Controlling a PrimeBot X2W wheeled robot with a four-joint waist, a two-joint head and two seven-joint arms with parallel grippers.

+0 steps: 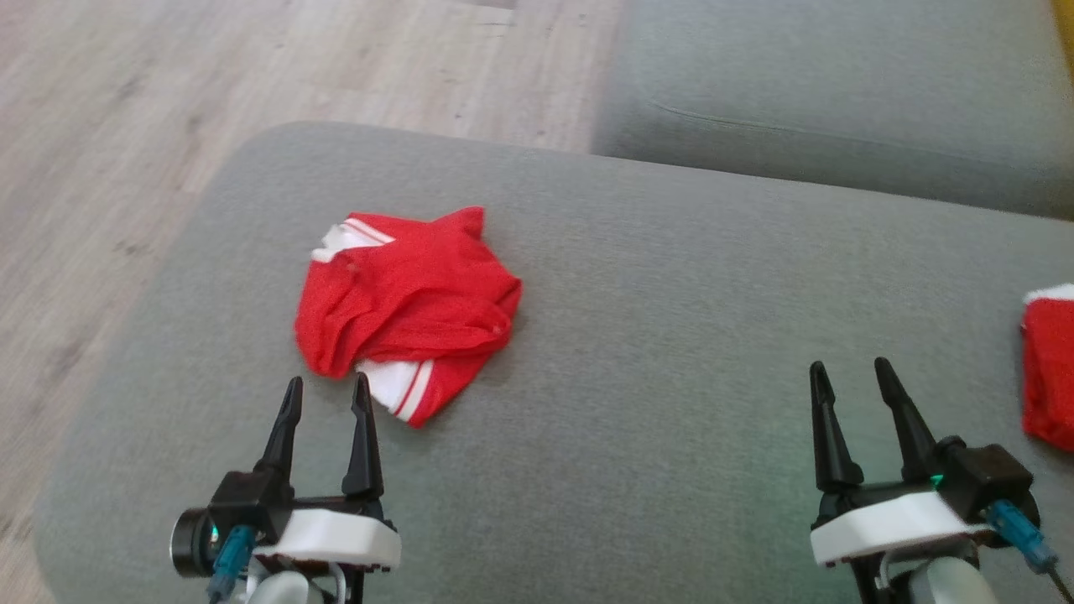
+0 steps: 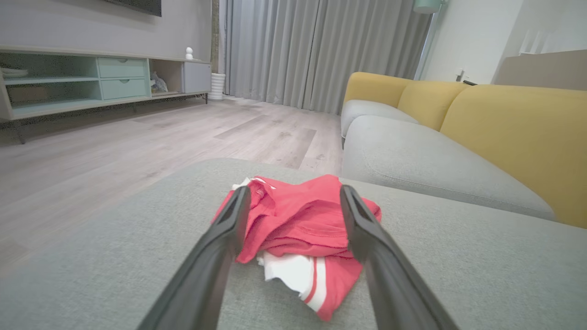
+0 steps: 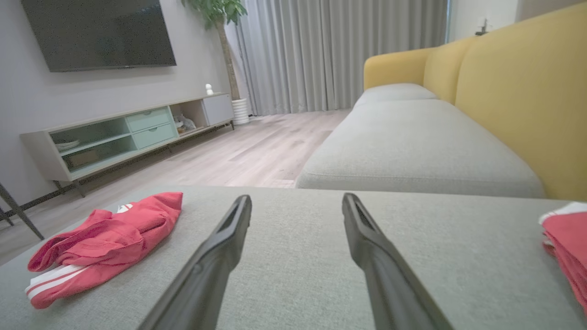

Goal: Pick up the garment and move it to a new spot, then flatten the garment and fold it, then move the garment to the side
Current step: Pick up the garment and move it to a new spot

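A crumpled red garment (image 1: 409, 310) with white stripes lies on the left half of the grey cushion (image 1: 671, 335). My left gripper (image 1: 327, 394) stands open just short of its near edge, nothing between the fingers. The left wrist view shows the garment (image 2: 298, 224) bunched straight ahead, framed by the two dark fingers (image 2: 229, 238). My right gripper (image 1: 852, 377) is open over bare cushion at the right, far from it. From the right wrist, the garment (image 3: 101, 243) sits off to the left.
A second red and white cloth (image 1: 1049, 369) lies at the cushion's right edge. Behind is another grey sofa seat (image 1: 839, 92) with yellow backrests (image 3: 518, 91). Wooden floor (image 1: 168, 126) lies to the left and beyond; a TV cabinet (image 3: 119, 133) stands against the wall.
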